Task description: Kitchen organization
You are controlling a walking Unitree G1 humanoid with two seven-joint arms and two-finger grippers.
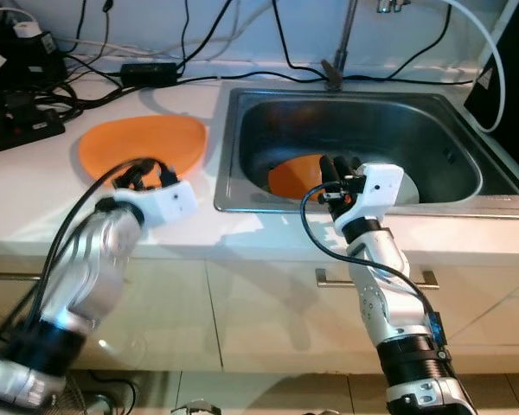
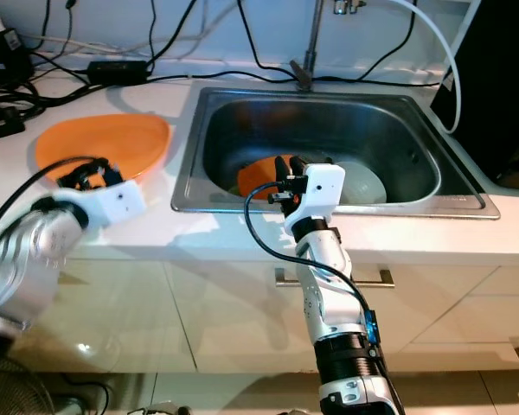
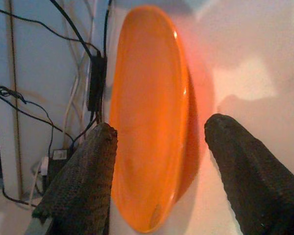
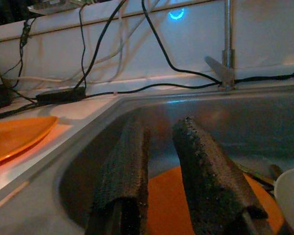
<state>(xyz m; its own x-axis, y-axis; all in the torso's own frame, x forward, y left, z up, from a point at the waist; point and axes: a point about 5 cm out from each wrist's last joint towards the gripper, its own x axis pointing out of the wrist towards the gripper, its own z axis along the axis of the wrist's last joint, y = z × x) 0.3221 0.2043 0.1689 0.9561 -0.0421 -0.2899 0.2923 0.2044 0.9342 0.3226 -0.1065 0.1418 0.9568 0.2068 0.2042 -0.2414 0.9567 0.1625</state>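
An orange plate [image 1: 143, 143] lies on the white counter left of the sink. My left gripper [image 1: 147, 173] is low at its near rim, open. In the left wrist view the plate's edge [image 3: 147, 122] lies between the two black fingers [image 3: 88, 171]. A second orange plate [image 1: 294, 177] rests in the steel sink [image 1: 346, 207], partly hidden by my right gripper [image 1: 333, 166]. That gripper hovers over the sink's front part, pointing at the back wall, fingers [image 4: 201, 166] a narrow gap apart with nothing between them.
A white dish [image 2: 363, 186] sits in the sink to the right of the orange plate. The faucet [image 1: 342, 43] rises at the back. A black power strip [image 1: 17, 130], an adapter [image 1: 151, 71] and several cables crowd the counter's back left.
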